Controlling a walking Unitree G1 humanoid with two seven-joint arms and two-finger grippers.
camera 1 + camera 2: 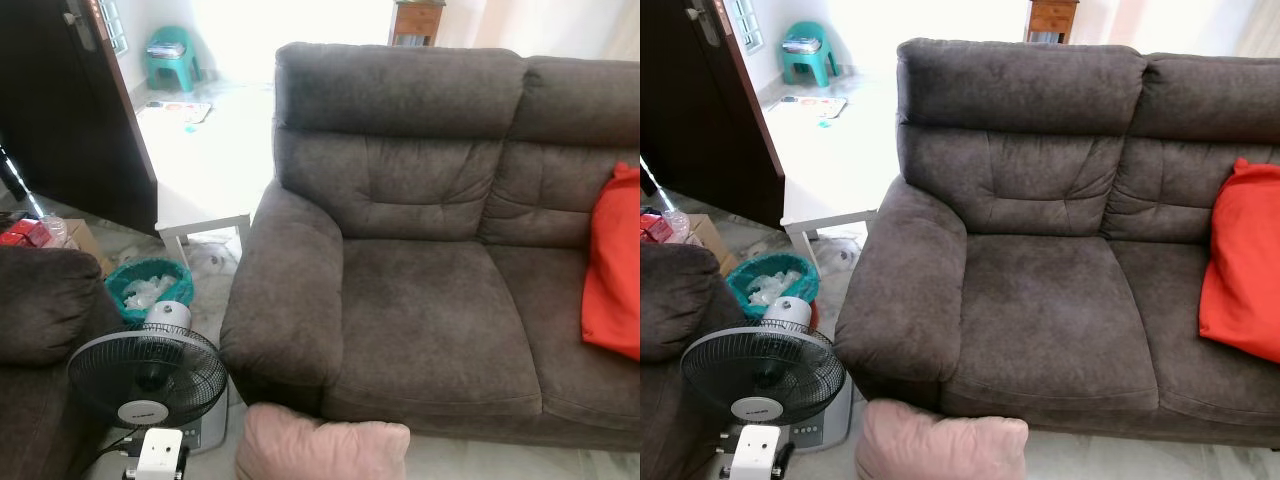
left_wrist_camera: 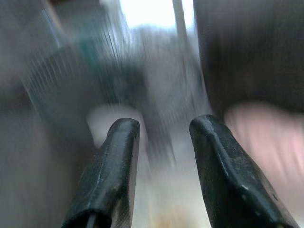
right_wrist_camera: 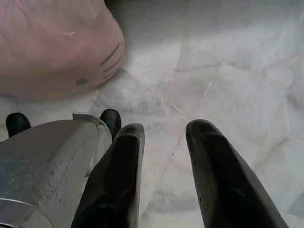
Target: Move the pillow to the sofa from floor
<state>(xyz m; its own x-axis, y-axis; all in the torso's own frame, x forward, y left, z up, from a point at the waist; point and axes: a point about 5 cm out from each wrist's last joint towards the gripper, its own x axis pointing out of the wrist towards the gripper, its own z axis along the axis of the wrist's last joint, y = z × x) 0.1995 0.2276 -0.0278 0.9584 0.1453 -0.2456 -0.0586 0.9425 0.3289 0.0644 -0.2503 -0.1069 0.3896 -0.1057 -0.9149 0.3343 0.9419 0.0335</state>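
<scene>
Pink pillow [image 1: 322, 448] lies on the floor [image 3: 228, 66] against my sofa's [image 1: 420, 300] front edge; seat open. Both my jaws gape, empty.

Left gripper [image 2: 161, 137] hanging low, fingers parted with a clear gap (picture blurred). Right gripper [image 3: 161, 137] also pointing downward, fingers apart, holding nothing, beside a silver limb [image 3: 47, 166].

Pillow [image 1: 322, 449] before sofa [image 1: 420, 300] (on floor [image 3: 228, 71])
</scene>
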